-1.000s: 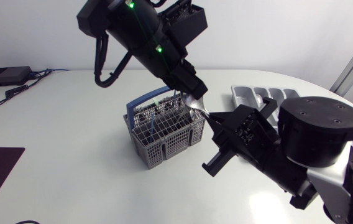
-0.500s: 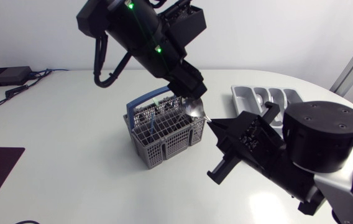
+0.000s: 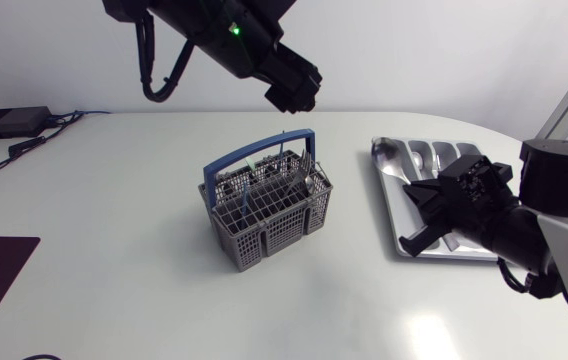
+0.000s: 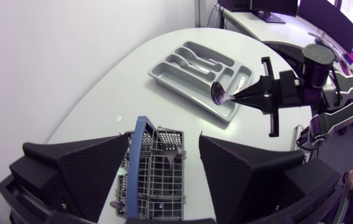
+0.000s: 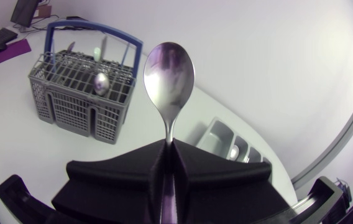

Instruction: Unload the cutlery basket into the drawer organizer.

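Overhead, the grey cutlery basket (image 3: 264,215) with its blue handle sits at the table's centre. The drawer organizer (image 3: 388,195) lies at 3 o'clock from it.

A second ago both grippers met just beside the basket's rim, with a spoon passing between them. Now the left gripper (image 3: 296,97) has lifted clear to 12 o'clock of the basket. The right gripper (image 3: 416,200) has drawn back to 3 o'clock and hangs over the organizer. The handover looks finished, so placing the spoon in a compartment is the likely next step.

The head view clearly shows the spoon's bowl. The right wrist view shows it plainly: the spoon (image 5: 169,74) stands bowl-up, its handle pinched between the right gripper's nearly closed jaws. That view also shows more cutlery (image 5: 100,81) upright in the basket, so unloading is not done.

The left wrist view shows the left jaws spread wide and empty above the basket. It also shows at least 2 pieces already lying in the organizer's compartments, which the right arm partly hides overhead.
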